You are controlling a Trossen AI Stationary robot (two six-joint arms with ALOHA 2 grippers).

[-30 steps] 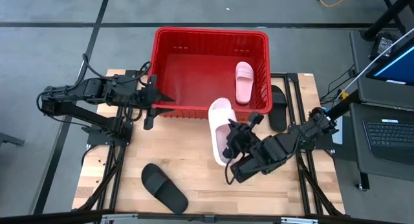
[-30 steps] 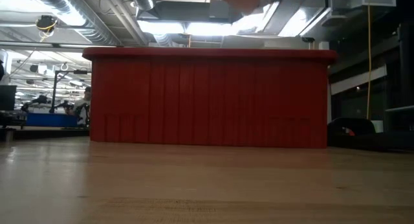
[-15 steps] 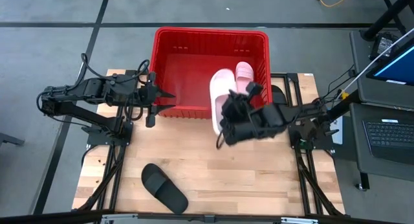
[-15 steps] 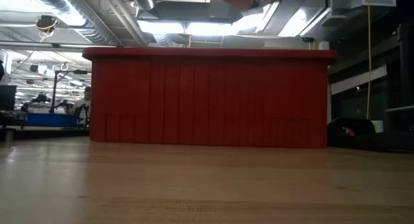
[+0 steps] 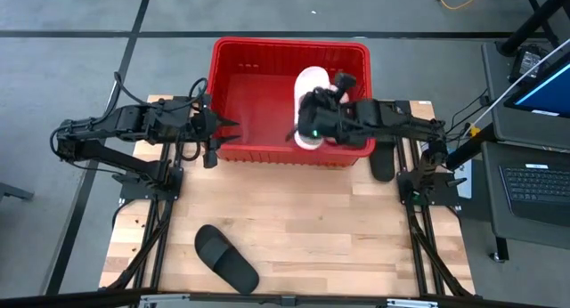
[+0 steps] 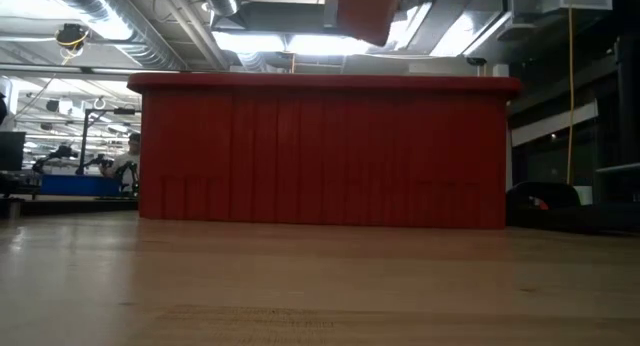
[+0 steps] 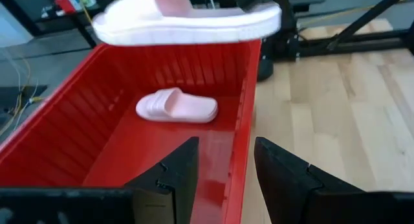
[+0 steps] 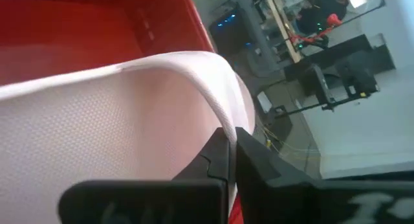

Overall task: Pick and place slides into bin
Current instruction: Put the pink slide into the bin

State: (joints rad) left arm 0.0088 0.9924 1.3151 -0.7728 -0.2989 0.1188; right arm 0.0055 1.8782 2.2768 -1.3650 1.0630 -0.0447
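Pink slide (image 5: 309, 85) — now over bin (image 5: 233, 54)

Bright even overhead light w/ soft shadows; blurry right wrist close-up.

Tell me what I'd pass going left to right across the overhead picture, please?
Left gripper, open beside the red basket's left wall → pink sandal held over the basket by the right gripper → black sandal on the table, right of the basket.
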